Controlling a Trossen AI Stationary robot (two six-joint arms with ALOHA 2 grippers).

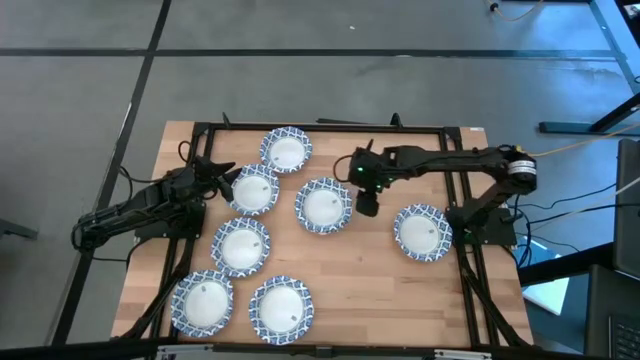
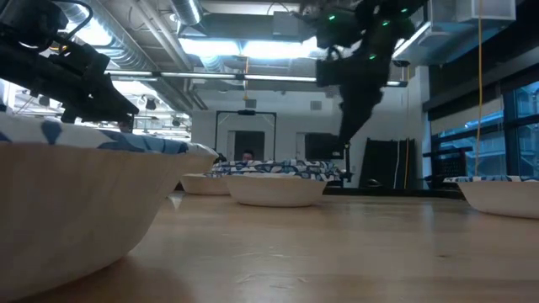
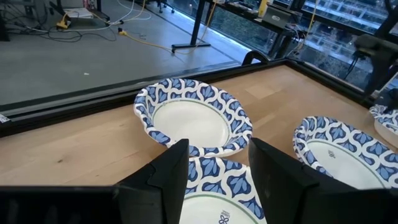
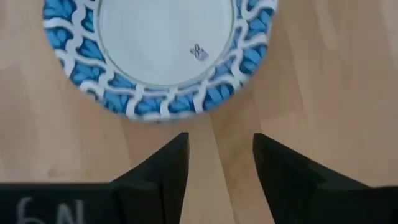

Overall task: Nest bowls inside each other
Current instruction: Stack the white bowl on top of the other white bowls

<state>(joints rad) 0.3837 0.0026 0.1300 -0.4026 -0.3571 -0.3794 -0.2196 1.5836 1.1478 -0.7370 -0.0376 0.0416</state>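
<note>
Even, soft overhead light falls on the table (image 1: 360, 260), with faint shadows under the bowls (image 1: 323, 205). At table height, ceiling lights (image 2: 244, 46) glare brightly, the arms show as dark silhouettes, and the nearest bowl (image 2: 84, 202) is blurred. The right wrist view is slightly soft.

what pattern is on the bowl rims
A blue-and-white leaf-like geometric band on the bowl; clearest in the left wrist view.
</note>
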